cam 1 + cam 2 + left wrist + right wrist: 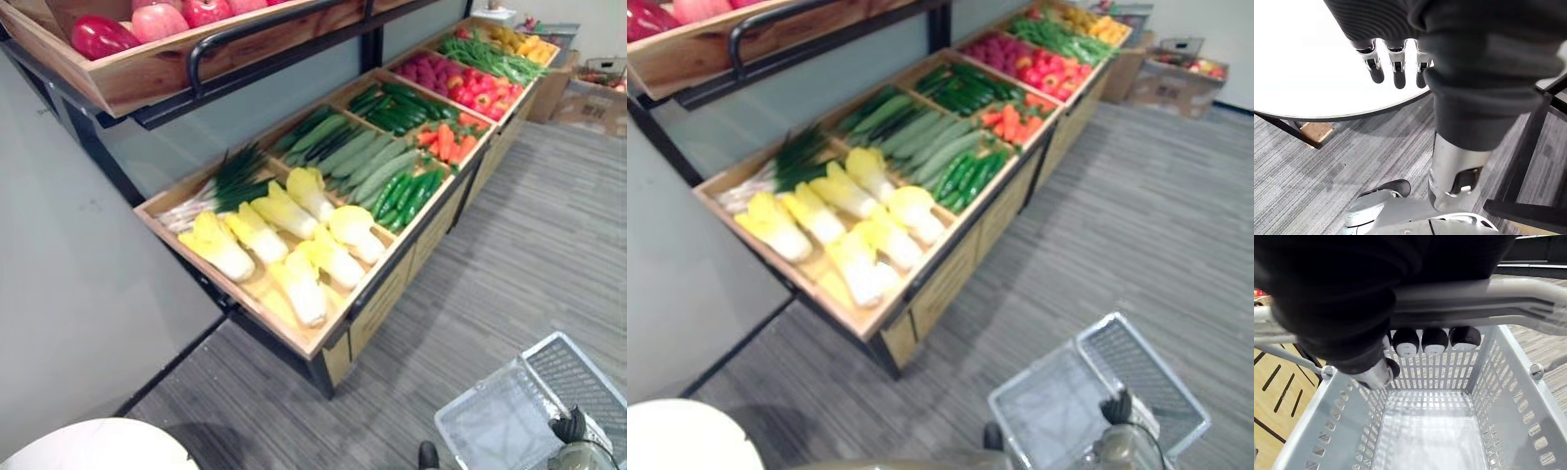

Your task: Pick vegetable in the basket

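By the near left end of the counter (392, 284) sits a round white top (98, 448). The left hand (1399, 73) hangs above it, fingers straight and side by side, holding nothing. Above the counter's left end, a wooden crate (147, 73) carries red apples (157, 20).

In the counter's leftmost compartment lie pale yellow cabbages (304, 289), with spring onions (230, 181) behind them against the counter's back wall. The next compartment along holds long pale green gourds (367, 157) and, at the counter's front edge, long green peppers (402, 196). Further right come carrots (446, 142), then red peppers (485, 93) beside purplish roots (426, 70) that may be sweet potatoes. Green beans (485, 54) lie near the counter's far end.

Off the counter's near right corner is the grey slatted basket (1508, 396). The right hand (1435, 341) has its fingers curled round the basket's handle (1488, 296). The vegetables all lie on the counter, well apart from the basket.
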Robot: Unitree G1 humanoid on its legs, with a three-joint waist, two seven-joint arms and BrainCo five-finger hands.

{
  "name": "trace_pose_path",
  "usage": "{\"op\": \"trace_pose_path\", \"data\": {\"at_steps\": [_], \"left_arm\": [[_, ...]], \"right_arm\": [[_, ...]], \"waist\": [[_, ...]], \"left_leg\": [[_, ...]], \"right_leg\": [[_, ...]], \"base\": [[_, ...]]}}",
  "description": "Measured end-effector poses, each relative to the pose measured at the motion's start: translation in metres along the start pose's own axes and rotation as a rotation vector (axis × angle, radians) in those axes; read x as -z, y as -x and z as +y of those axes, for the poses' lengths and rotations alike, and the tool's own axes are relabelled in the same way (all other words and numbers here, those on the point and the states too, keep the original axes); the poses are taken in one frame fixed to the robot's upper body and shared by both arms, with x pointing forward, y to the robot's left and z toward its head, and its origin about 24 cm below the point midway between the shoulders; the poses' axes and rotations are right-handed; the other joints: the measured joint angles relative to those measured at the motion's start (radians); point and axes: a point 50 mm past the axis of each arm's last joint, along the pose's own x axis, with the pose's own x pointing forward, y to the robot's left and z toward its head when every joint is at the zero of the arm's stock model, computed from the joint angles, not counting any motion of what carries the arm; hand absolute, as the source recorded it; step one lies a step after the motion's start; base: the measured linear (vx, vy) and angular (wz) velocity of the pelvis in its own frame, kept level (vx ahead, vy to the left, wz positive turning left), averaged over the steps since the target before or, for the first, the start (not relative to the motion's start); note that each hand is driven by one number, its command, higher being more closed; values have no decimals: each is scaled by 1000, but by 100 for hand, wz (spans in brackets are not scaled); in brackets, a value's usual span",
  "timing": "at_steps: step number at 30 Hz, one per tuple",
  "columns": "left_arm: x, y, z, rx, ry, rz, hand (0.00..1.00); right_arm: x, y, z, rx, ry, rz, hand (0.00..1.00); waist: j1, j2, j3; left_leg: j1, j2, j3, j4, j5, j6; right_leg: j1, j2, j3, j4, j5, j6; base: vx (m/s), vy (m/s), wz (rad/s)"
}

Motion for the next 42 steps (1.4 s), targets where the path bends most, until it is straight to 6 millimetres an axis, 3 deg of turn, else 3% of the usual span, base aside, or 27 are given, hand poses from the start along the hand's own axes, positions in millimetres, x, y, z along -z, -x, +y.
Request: {"op": "trace_pose_path", "data": {"at_steps": [8, 17, 22, 25, 29, 30, 34, 37, 42], "left_arm": [[5, 0, 1, -2, 25, 28, 0], [12, -3, 21, -209, 487, 182, 0], [0, -5, 36, -328, 722, 212, 0], [-19, -4, 47, -378, 753, 133, 0], [-68, 6, 77, -498, 741, -134, 0], [-93, 17, 88, -536, 745, -274, 0], [-143, 48, 103, -590, 725, -563, 0], [-159, 62, 108, -604, 729, -659, 0], [-173, 78, 108, -591, 771, -747, 0]], "right_arm": [[11, 4, 6, -26, 7, 38, 100], [16, 12, 19, -60, -16, 60, 100], [18, 13, 21, -64, -16, 56, 100], [19, 14, 23, -60, -14, 54, 100], [15, 14, 25, -57, -4, 24, 100], [12, 15, 27, -64, 1, 6, 100], [5, 15, 29, -72, 1, -35, 100], [-3, 12, 27, -65, -4, -57, 100], [-11, 12, 23, -46, -8, -96, 100]], "waist": [[0, -8, -24], [-2, -18, -52], [-1, -20, -54], [-2, -22, -55], [-2, -28, -63], [-1, -31, -65], [-3, -36, -68], [-22, -36, -69], [-29, -32, -66]], "left_leg": [[29, 6, 27, -19, -3, -5], [47, 4, 17, -31, -2, -4], [46, 0, 11, -34, 0, -1], [41, 0, 0, -35, 1, -1], [32, 2, -12, -35, 3, -1], [30, 1, -13, -35, 3, -1], [29, -1, -13, -35, 3, 0], [30, -3, -14, -34, 4, 0], [21, 1, -32, -5, 2, 2]], "right_leg": [[1, 11, 24, -5, 0, 0], [20, 9, 10, -6, 0, 0], [19, 5, 4, -6, -3, -4], [20, 5, -7, -6, -3, -4], [19, 5, -19, -6, -3, -4], [18, 5, -20, -6, -3, -4], [18, 3, -21, -6, -2, -3], [17, 2, -21, -6, -1, -2], [19, 2, -17, -1, -3, -4]], "base": [[11, -12, -11], [4, 2, 2], [-5, -1, 1], [8, -12, 8], [14, -7, 9], [15, -5, 4], [0, 0, 0], [0, 0, 0], [-2, -3, -1]]}}
